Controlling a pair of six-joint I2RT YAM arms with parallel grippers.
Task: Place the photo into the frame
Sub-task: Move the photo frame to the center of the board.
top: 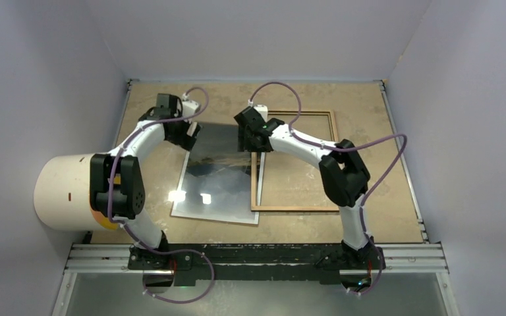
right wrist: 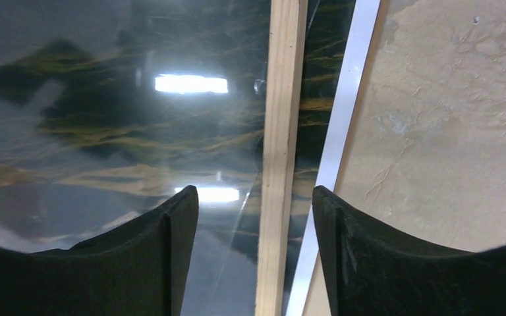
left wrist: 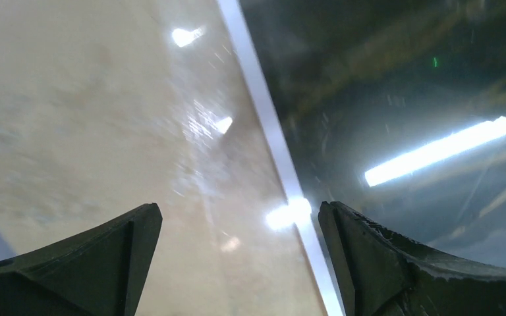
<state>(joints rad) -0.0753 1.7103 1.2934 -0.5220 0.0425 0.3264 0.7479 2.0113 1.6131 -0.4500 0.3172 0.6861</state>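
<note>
the left hand (left wrist: 237, 212) hangs wide open over the left edge of the large glossy rectangular photo (left wrist: 402, 99) of a dark mountain landscape. one black finger is above the tan table (left wrist: 72, 99) and the other above the print, with the narrow white border running between them; it grips nothing. whether the fingertips touch the surface cannot be told. the right hand (right wrist: 253, 197) has its fingers parted somewhat less, astride the left rail of the thin rectangular picture frame (right wrist: 283, 99), which lies light-wood side up. gaps show on both sides of the rail, so this hand holds nothing either. the photo lies flat and picture-up on the table, left of the frame and slightly skewed to it. a strip along its right edge lies under that rail: dark print shows on both sides of the wood, and the white border comes out inside the frame's opening. the rest of the frame rests on the table to the right. bright patches of glare sit on the print.
</note>
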